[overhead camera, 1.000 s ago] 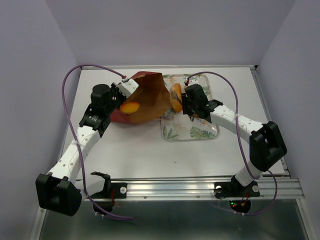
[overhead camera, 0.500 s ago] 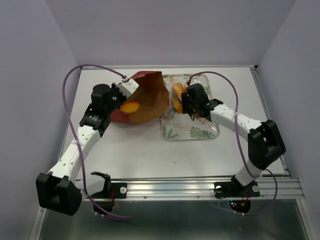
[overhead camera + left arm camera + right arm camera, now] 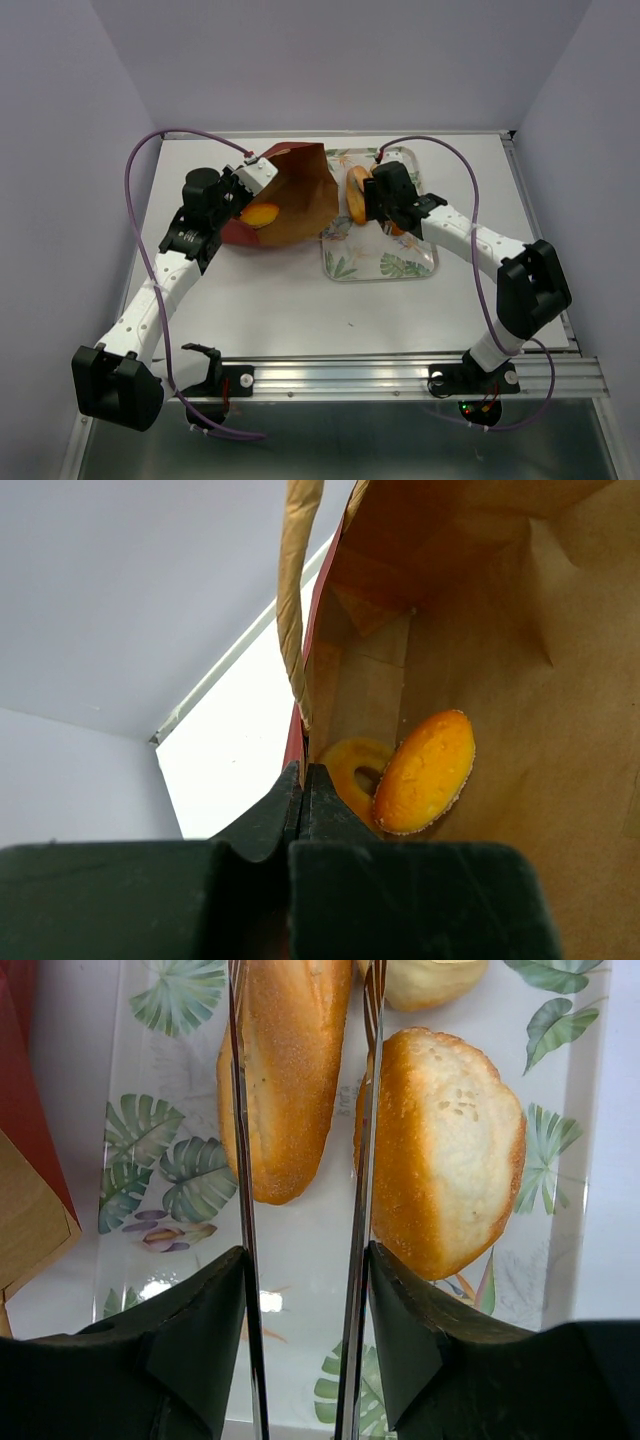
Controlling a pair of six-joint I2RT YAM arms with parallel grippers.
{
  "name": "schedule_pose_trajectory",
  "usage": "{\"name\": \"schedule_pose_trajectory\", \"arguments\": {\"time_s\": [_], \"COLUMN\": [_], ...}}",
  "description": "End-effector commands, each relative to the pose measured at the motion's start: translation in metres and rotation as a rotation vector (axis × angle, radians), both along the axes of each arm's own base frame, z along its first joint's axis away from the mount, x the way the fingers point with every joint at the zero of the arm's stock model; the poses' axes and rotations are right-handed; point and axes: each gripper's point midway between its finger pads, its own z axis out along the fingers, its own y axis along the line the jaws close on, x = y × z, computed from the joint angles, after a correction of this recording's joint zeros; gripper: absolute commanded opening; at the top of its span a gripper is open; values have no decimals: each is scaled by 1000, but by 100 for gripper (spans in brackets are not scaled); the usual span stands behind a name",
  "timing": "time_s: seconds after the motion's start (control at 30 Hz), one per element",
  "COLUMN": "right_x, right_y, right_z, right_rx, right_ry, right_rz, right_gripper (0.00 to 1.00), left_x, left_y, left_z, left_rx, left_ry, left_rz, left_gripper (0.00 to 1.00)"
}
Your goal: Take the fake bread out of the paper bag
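Note:
The dark red paper bag (image 3: 300, 200) lies tipped on its side, mouth toward the left arm. My left gripper (image 3: 250, 186) is shut on its rim (image 3: 296, 742). Inside the bag (image 3: 520, 680) rest a ring-shaped bagel (image 3: 348, 763) and an orange bun (image 3: 425, 775), seen from above too (image 3: 260, 214). My right gripper (image 3: 373, 200) hovers open over the leaf-patterned tray (image 3: 405, 268). An oblong loaf (image 3: 285, 1070) lies on the tray under and between its thin fingers (image 3: 240, 1160), free of them. Beside it lie a browned, pale-topped piece (image 3: 450, 1160) and a pale piece (image 3: 430, 978).
The tray (image 3: 300, 1250) sits right of the bag, its left edge touching the bag's corner (image 3: 30, 1210). A paper loop handle (image 3: 295, 580) hangs in front of my left wrist camera. Purple cables arc over both arms. White walls close in the table's back and sides.
My right gripper's jaws have spread, letting go of the oblong loaf, which now lies on the tray. The left gripper and the bag have not moved.

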Motion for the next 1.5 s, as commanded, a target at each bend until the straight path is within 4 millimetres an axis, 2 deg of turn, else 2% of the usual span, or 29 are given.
{"name": "schedule_pose_trajectory", "arguments": {"time_s": [0.0, 0.13, 0.23, 0.4, 0.47, 0.6, 0.77, 1.0, 1.17, 1.27, 1.47], "right_x": [18, 20, 20, 13, 10, 1, -23, -59, -77, -91, -114], "right_y": [-6, -10, -13, -11, -9, -6, 1, 11, 23, 31, 47], "right_z": [34, 41, 54, 93, 102, 124, 147, 155, 158, 159, 150], "right_rx": [-4, -12, -3, 47, 53, 60, 70, 85, 136, 171, 226], "right_ry": [-98, -116, -145, -213, -229, -270, -317, -335, -328, -326, -266], "right_rz": [-45, -65, -79, -39, -8, 60, 218, 417, 516, 591, 727], "right_gripper": [56, 55, 55, 54, 54, 54, 53, 52, 50, 49, 48], "left_x": [5, 5, 4, 5, 4, 4, 2, 4, 5, 6, -3], "left_y": [-3, -3, -4, -8, -9, -12, -15, -10, -8, -6, -19], "left_z": [29, 27, 28, 23, 22, 16, 9, 12, 19, 16, 9], "left_rx": [-32, -33, -41, -81, -95, -120, -105, 27, 22, 29, -14], "left_ry": [-86, -82, -81, -54, -45, -17, 4, -75, -98, -90, -33], "left_rz": [-10, -10, -11, -12, -14, -15, -38, -127, -183, -176, -203], "left_gripper": [0, 0, 0, 0, 0, 0, 0, 0, 0, 0, 0]}}
